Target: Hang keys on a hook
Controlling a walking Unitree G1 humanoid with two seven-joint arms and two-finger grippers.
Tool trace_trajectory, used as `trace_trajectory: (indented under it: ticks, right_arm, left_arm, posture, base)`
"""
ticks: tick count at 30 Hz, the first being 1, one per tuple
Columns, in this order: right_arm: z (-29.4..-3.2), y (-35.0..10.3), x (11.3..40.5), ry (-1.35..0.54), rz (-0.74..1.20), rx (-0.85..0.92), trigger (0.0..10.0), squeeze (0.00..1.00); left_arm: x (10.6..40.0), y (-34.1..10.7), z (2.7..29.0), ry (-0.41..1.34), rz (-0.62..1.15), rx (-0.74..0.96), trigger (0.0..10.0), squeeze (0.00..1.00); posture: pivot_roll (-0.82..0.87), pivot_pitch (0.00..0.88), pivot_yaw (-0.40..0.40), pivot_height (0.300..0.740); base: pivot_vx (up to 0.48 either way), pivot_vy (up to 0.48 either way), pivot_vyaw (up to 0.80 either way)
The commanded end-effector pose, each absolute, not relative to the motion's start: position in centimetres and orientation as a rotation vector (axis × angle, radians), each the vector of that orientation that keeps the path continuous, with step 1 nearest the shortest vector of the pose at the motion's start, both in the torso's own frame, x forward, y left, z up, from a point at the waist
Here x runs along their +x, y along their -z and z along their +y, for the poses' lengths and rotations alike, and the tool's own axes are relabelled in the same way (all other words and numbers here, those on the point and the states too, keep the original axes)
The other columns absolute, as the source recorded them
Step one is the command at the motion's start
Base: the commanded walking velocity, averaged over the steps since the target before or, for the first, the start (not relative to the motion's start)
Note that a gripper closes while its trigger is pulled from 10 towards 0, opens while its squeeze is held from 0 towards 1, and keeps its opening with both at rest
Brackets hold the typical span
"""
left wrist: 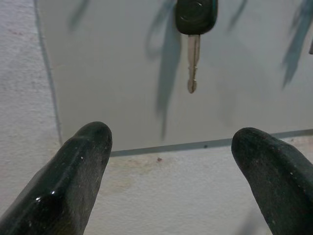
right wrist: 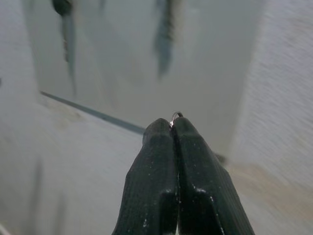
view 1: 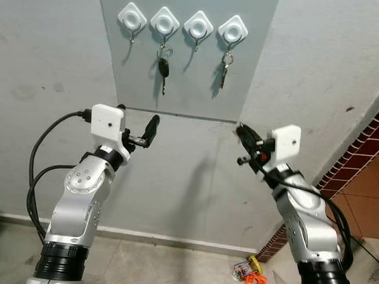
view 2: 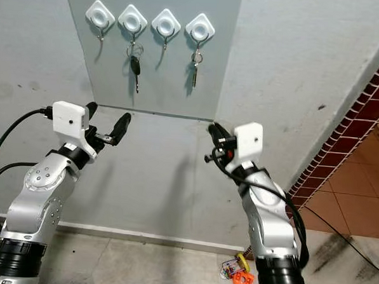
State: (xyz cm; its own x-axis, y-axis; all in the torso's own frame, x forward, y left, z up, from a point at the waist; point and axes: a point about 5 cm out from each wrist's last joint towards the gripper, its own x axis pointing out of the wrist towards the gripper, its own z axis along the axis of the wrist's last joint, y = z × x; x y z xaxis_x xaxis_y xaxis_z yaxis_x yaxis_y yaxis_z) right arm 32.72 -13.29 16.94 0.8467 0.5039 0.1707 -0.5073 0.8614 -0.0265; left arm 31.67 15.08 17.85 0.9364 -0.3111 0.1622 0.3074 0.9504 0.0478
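Metal keys (view 1: 163, 67), diamond plastic hooks (view 1: 165, 22)

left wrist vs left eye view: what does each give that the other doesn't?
Left wrist alone: a close look between the left claw's spread fingers, with wall showing in the gap. Left eye alone: all four white hooks, the second key set on the fourth hook, the right claw, and small bright items on the floor. Both: the black-headed key hanging on the grey panel above its lower edge.
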Motion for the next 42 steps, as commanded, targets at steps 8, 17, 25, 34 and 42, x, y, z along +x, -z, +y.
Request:
trace_trajectory:
  ticks: [8,17,25,34,42]
  right_arm:
    - [-9.9,-19.5,34.8,-0.699,-0.232,0.062,10.0,0.0]
    - [-7.8,-21.5,36.2,-0.758,-0.281,0.108,10.0,0.0]
    - [-6.8,-23.4,37.2,-0.779,-0.335,0.152,10.0,0.0]
    - [-6.9,-25.0,37.9,-0.777,-0.379,0.214,10.0,0.0]
    - [-7.2,-26.5,38.5,-0.786,-0.419,0.324,10.0,0.0]
  left_arm:
    - [31.5,-19.9,13.4,0.424,-0.251,0.023,10.0,0.0]
    - [31.5,-20.9,12.1,0.476,-0.283,0.009,10.0,0.0]
    - [31.4,-21.9,11.6,0.509,-0.305,0.008,10.0,0.0]
    - [31.3,-22.7,11.4,0.522,-0.325,0.012,10.0,0.0]
    - [31.1,-22.9,11.2,0.528,-0.322,0.014,10.0,0.0]
  posture:
    - [0.04,0.016,-0.033,0.74]
    - [0.05,0.015,-0.036,0.74]
    - [0.06,0.028,-0.038,0.74]
    - [0.06,0.044,-0.036,0.74]
    - [0.06,0.057,-0.032,0.74]
  base:
    - [0.0,0.0,0.0]
    - [0.0,0.0,0.0]
    - [0.0,0.0,0.0]
    - [0.0,0.0,0.0]
    - [0.0,0.0,0.0]
